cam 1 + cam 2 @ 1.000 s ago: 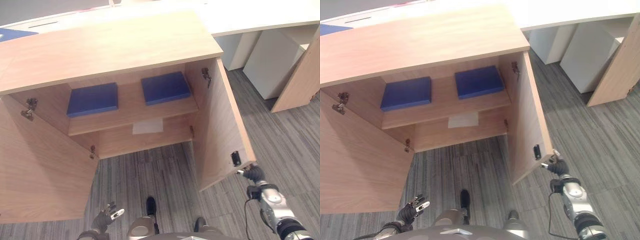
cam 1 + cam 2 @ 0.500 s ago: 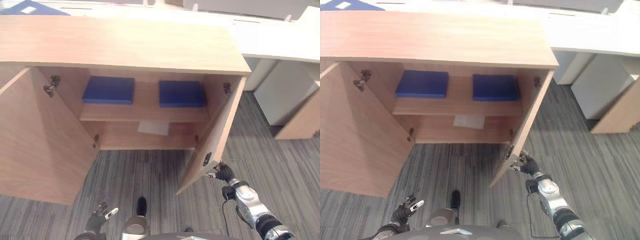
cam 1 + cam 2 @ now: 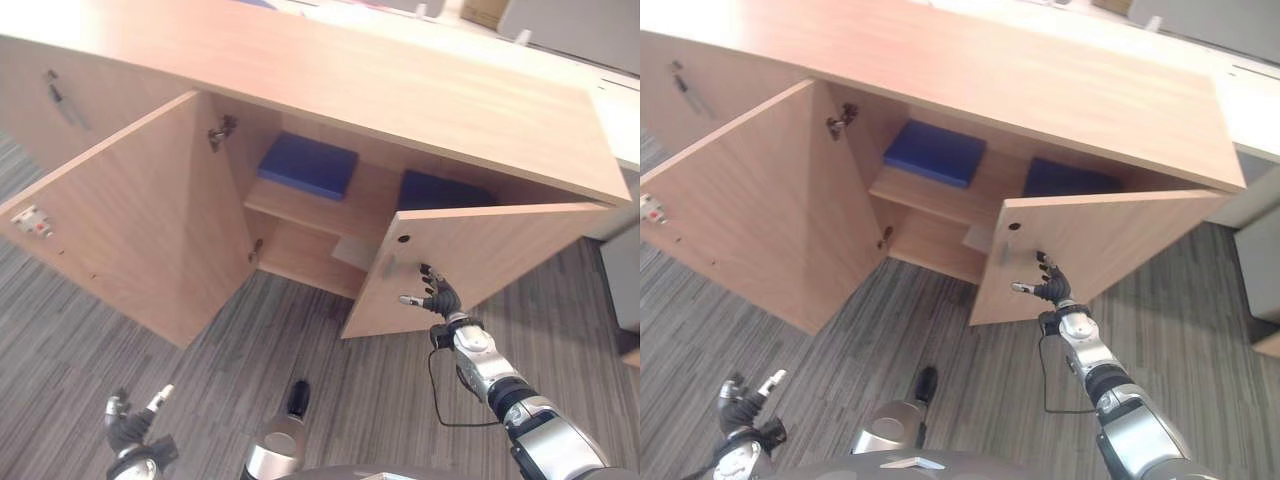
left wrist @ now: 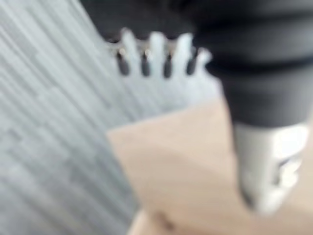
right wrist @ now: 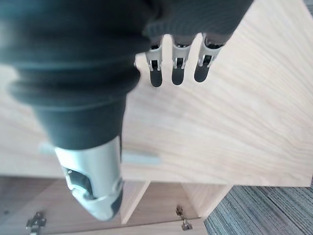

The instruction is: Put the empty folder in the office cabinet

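My right hand (image 3: 1048, 289) rests its straight, spread fingers flat against the light wooden cabinet's right door (image 3: 1110, 240), which stands partly closed. My left hand (image 3: 133, 424) hangs low over the grey striped carpet (image 3: 300, 335), fingers relaxed and holding nothing. Inside the cabinet, two flat blue folders lie on the wooden shelf (image 3: 290, 203), one on the left (image 3: 308, 165) and one (image 3: 440, 190) half hidden behind the right door.

An office is shown: a low, light-wood cabinet (image 3: 330, 80) with two doors swung open is set on grey striped carpet (image 3: 90, 320), blue folders (image 3: 308, 165) are laid flat on its shelf (image 3: 300, 205), and pale desk furniture (image 3: 1255, 95) is seen beside it.
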Tool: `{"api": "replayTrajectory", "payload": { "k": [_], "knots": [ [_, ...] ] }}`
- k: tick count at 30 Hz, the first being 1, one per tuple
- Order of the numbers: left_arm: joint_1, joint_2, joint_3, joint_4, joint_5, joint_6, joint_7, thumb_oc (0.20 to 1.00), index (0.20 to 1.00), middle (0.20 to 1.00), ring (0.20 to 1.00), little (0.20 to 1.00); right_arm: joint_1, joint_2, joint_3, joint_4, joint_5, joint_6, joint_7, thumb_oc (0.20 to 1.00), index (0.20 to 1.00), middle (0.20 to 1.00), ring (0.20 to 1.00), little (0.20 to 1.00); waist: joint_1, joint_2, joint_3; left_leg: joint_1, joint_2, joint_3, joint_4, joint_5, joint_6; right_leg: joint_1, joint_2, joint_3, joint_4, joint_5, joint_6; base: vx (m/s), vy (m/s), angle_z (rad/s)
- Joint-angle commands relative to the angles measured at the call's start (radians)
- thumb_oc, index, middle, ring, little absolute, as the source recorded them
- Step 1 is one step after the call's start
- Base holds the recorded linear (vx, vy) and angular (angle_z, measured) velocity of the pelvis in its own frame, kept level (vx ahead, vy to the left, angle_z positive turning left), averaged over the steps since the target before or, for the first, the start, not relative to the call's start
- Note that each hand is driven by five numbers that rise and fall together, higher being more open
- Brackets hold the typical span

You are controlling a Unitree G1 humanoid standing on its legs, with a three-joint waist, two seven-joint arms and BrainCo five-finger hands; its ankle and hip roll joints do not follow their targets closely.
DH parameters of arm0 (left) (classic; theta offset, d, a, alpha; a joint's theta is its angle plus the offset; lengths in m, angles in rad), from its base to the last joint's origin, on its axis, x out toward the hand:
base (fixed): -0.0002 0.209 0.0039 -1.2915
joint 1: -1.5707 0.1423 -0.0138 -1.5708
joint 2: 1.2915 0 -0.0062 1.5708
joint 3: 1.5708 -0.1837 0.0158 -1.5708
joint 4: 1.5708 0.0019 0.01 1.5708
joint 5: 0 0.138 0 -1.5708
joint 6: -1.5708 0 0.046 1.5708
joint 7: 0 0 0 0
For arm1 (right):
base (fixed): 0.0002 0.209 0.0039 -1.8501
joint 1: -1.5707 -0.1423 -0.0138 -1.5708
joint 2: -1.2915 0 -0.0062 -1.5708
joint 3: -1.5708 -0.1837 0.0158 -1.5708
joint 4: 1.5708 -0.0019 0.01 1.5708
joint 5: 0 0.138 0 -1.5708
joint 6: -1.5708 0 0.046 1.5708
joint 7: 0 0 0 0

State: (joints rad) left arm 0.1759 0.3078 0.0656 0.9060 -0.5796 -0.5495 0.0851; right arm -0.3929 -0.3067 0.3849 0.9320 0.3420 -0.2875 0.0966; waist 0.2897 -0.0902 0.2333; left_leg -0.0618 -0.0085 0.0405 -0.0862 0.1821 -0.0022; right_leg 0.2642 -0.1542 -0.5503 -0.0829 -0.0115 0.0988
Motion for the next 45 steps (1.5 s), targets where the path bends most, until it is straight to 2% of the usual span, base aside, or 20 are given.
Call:
{"api": "replayTrajectory", "payload": {
  "k": [1, 3, 8, 10, 12, 16, 17, 18, 19, 21, 22, 24, 26, 32, 35, 38, 41, 45],
  "knots": [
    [-0.026, 0.056, -0.029, -0.024, 0.087, -0.133, 0.146, 1.0, 1.0, 1.0, 1.0, 1.0, -0.008, -0.045, -0.001, 0.007, 0.01, 0.015, -0.024, 1.0, 1.0, 1.0, 1.0, 1.0, 0.035, 0.069, -0.013, 0.105, 0.05, -0.002, -0.001, -0.172, -0.042, -0.057, 0.01, 0.033, 0.065, -0.044, -0.006, 0.07, 0.113, 0.28],
    [-0.018, 0.078, 0.014, -0.056, 0.121, -0.155, 0.181, 1.0, 1.0, 1.0, 1.0, 1.0, 0.04, -0.048, 0.003, 0.006, 0.003, 0.026, -0.008, 1.0, 1.0, 1.0, 1.0, 1.0, 0.037, 0.066, -0.008, 0.102, 0.051, -0.004, -0.001, -0.171, -0.04, -0.06, 0.008, 0.033, 0.07, -0.046, -0.005, 0.05, 0.118, 0.16],
    [-0.026, 0.143, 0.082, -0.104, 0.152, -0.158, 0.223, 1.0, 1.0, 1.0, 1.0, 1.0, 0.137, -0.056, 0.011, -0.021, -0.022, 0.043, 0.005, 1.0, 1.0, 1.0, 1.0, 1.0, 0.024, 0.06, 0.01, 0.09, 0.053, 0.0, -0.001, -0.172, -0.031, -0.081, 0.002, 0.042, 0.09, -0.051, 0.0, 0.02, 0.095, 0.04],
    [-0.071, 0.252, 0.162, -0.124, 0.118, -0.137, 0.219, 1.0, 1.0, 1.0, 1.0, 1.0, 0.208, -0.062, 0.025, -0.058, -0.051, 0.046, -0.005, 1.0, 1.0, 1.0, 1.0, 1.0, -0.003, 0.043, 0.046, 0.071, 0.06, 0.016, -0.001, -0.173, -0.019, -0.117, -0.003, 0.062, 0.116, -0.049, 0.01, -0.05, 0.091, -0.06],
    [-0.104, 0.31, 0.196, -0.13, 0.095, -0.129, 0.235, 1.0, 1.0, 1.0, 1.0, 1.0, 0.24, -0.068, 0.026, -0.078, -0.066, 0.045, -0.012, 1.0, 1.0, 1.0, 1.0, 1.0, -0.021, 0.028, 0.072, 0.053, 0.066, 0.029, 0.002, -0.175, -0.012, -0.147, -0.006, 0.079, 0.135, -0.049, 0.016, -0.08, 0.065, 0.02],
    [-0.122, 0.34, 0.212, -0.128, 0.086, -0.127, 0.253, 1.0, 1.0, 1.0, 1.0, 1.0, 0.25, -0.074, 0.026, -0.086, -0.066, 0.051, -0.014, 1.0, 1.0, 1.0, 1.0, 1.0, -0.031, 0.02, 0.088, 0.041, 0.069, 0.038, 0.004, -0.176, -0.008, -0.163, -0.006, 0.091, 0.144, -0.05, 0.018, -0.07, 0.043, -0.13],
    [-0.145, 0.388, 0.238, -0.128, 0.076, -0.12, 0.279, 1.0, 1.0, 1.0, 1.0, 1.0, 0.271, -0.08, 0.019, -0.089, -0.076, 0.044, -0.011, 1.0, 1.0, 1.0, 1.0, 1.0, -0.045, 0.005, 0.113, 0.024, 0.076, 0.051, 0.009, -0.179, -0.003, -0.192, -0.008, 0.106, 0.161, -0.049, 0.022, -0.07, 0.049, -0.22],
    [-0.145, 0.388, 0.238, -0.128, 0.076, -0.12, 0.279, 1.0, 1.0, 1.0, 1.0, 1.0, 0.271, -0.08, 0.019, -0.089, -0.076, 0.044, -0.011, 1.0, 1.0, 1.0, 1.0, 1.0, -0.045, 0.005, 0.113, 0.024, 0.076, 0.051, 0.009, -0.179, -0.003, -0.192, -0.008, 0.106, 0.161, -0.049, 0.022, -0.13, 0.103, -0.28],
    [-0.171, 0.447, 0.273, -0.126, 0.063, -0.102, 0.313, 1.0, 1.0, 1.0, 1.0, 1.0, 0.296, -0.092, 0.006, -0.092, -0.083, 0.039, -0.006, 1.0, 1.0, 1.0, 1.0, 1.0, -0.061, -0.013, 0.138, 0.005, 0.085, 0.066, 0.014, -0.183, 0.003, -0.22, -0.008, 0.127, 0.176, -0.049, 0.026, -0.05, 0.054, -0.06],
    [-0.171, 0.447, 0.273, -0.126, 0.063, -0.102, 0.313, 1.0, 1.0, 1.0, 1.0, 1.0, 0.296, -0.092, 0.006, -0.092, -0.083, 0.039, -0.006, 1.0, 1.0, 1.0, 1.0, 1.0, -0.061, -0.013, 0.138, 0.005, 0.085, 0.066, 0.014, -0.183, 0.003, -0.22, -0.008, 0.127, 0.176, -0.049, 0.026, -0.04, 0.054, -0.11],
    [-0.192, 0.5, 0.303, -0.115, 0.051, -0.082, 0.328, 1.0, 1.0, 1.0, 1.0, 1.0, 0.306, -0.102, -0.008, -0.087, -0.079, 0.038, -0.006, 1.0, 1.0, 1.0, 1.0, 1.0, -0.072, -0.027, 0.159, -0.019, 0.09, 0.075, 0.034, -0.192, 0.005, -0.24, -0.007, 0.141, 0.182, -0.047, 0.028, -0.06, 0.067, -0.11],
    [-0.223, 0.566, 0.331, -0.1, 0.032, -0.043, 0.305, 1.0, 1.0, 1.0, 1.0, 1.0, 0.314, -0.108, -0.02, -0.067, -0.069, 0.01, 0.002, 1.0, 1.0, 1.0, 1.0, 1.0, -0.083, -0.047, 0.183, -0.043, 0.101, 0.089, 0.052, -0.203, 0.007, -0.261, -0.006, 0.16, 0.184, -0.037, 0.034, -0.05, 0.043, -0.03],
    [-0.235, 0.587, 0.339, -0.089, 0.02, -0.02, 0.288, 1.0, 1.0, 1.0, 1.0, 1.0, 0.316, -0.111, -0.029, -0.067, -0.059, 0.0, 0.009, 1.0, 1.0, 1.0, 1.0, 1.0, -0.088, -0.056, 0.188, -0.047, 0.104, 0.093, 0.056, -0.209, 0.007, -0.264, -0.006, 0.169, 0.181, -0.033, 0.039, 0.0, 0.0, 0.0],
    [-0.257, 0.61, 0.342, -0.061, 0.015, 0.013, 0.239, 1.0, 1.0, 1.0, 1.0, 1.0, 0.303, -0.118, -0.041, -0.089, -0.025, -0.002, 0.028, 1.0, 1.0, 1.0, 1.0, 1.0, -0.097, -0.078, 0.193, -0.054, 0.11, 0.109, 0.068, -0.224, 0.005, -0.264, -0.002, 0.178, 0.169, -0.03, 0.044, 0.0, -0.006, -0.02],
    [-0.293, 0.614, 0.305, -0.053, 0.0, 0.04, 0.117, 1.0, 1.0, 1.0, 1.0, 1.0, 0.292, -0.127, -0.046, -0.089, -0.017, -0.015, 0.042, 1.0, 1.0, 1.0, 1.0, 1.0, -0.115, -0.086, 0.193, -0.041, 0.119, 0.126, 0.066, -0.231, 0.002, -0.272, 0.001, 0.194, 0.172, -0.026, 0.049, 0.0, -0.022, -0.06],
    [-0.3, 0.601, 0.285, -0.059, -0.007, 0.056, 0.064, 1.0, 1.0, 1.0, 1.0, 1.0, 0.29, -0.128, -0.05, -0.094, 0.0, -0.019, 0.04, 1.0, 1.0, 1.0, 1.0, 1.0, -0.12, -0.087, 0.191, -0.034, 0.121, 0.134, 0.063, -0.234, 0.001, -0.268, 0.002, 0.197, 0.168, -0.024, 0.051, 0.0, -0.043, -0.12],
    [-0.294, 0.53, 0.224, -0.058, 0.003, 0.046, -0.033, 1.0, 1.0, 1.0, 1.0, 1.0, 0.299, -0.126, -0.073, -0.106, 0.018, -0.011, 0.047, 1.0, 1.0, 1.0, 1.0, 1.0, -0.143, -0.079, 0.171, -0.006, 0.119, 0.148, 0.048, -0.232, 0.0, -0.26, 0.004, 0.208, 0.162, -0.021, 0.053, 0.0, -0.033, -0.1],
    [-0.299, 0.458, 0.157, -0.058, 0.006, 0.033, -0.049, 1.0, 1.0, 1.0, 1.0, 1.0, 0.319, -0.122, -0.09, -0.114, 0.007, 0.002, 0.061, 1.0, 1.0, 1.0, 1.0, 1.0, -0.17, -0.061, 0.146, 0.018, 0.113, 0.158, 0.027, -0.224, -0.004, -0.249, 0.008, 0.224, 0.146, -0.018, 0.051, 0.0, -0.019, -0.15]
  ]
}}
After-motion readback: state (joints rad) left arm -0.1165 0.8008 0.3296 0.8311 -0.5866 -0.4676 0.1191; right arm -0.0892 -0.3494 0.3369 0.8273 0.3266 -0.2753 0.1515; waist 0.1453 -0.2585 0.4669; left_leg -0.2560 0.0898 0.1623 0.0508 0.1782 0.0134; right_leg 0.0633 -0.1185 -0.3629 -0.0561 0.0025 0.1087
